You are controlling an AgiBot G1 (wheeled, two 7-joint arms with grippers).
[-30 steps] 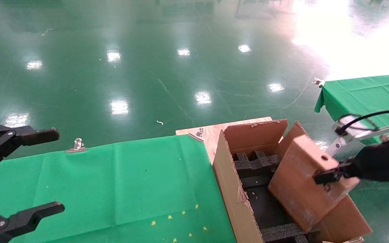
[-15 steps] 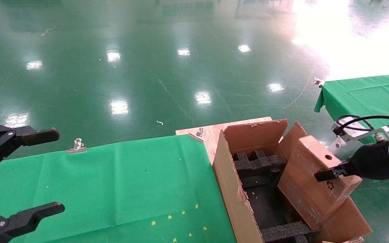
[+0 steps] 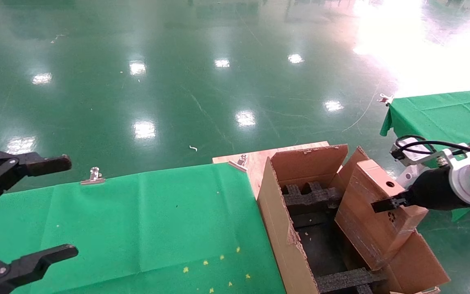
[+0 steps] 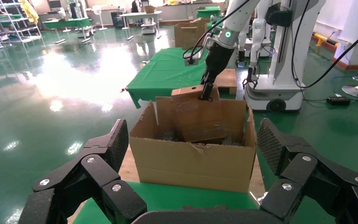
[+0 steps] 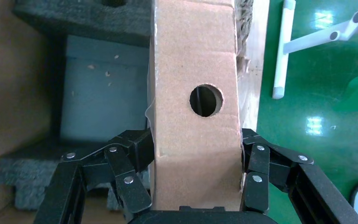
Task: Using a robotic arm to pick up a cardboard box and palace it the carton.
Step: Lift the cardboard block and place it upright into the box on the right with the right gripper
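Observation:
The small brown cardboard box (image 3: 371, 216) with a round hole in its narrow face stands tilted, its lower end inside the large carton (image 3: 278, 228) against the right wall. The white right arm's gripper (image 3: 386, 203) is shut on the box's upper end. In the right wrist view the fingers (image 5: 137, 149) clamp both wide faces of the box (image 5: 196, 60), above black foam inserts (image 5: 74, 18). My left gripper (image 3: 71, 206) is open and empty over the green table at far left. The left wrist view shows the carton (image 4: 191, 163), the box (image 4: 200, 116) and the right arm (image 4: 214, 60) between the open fingers.
A green cloth table (image 3: 137, 220) with metal clips (image 3: 93, 176) lies left of the carton. A wooden board (image 3: 259, 157) sits under the carton. A second green table (image 3: 443, 110) stands at the right. White frame legs (image 5: 279, 51) stand beside the carton.
The right gripper has carried the box lower and moved its upper end to the left; the box now stands more upright and deeper in. The left arm has not moved.

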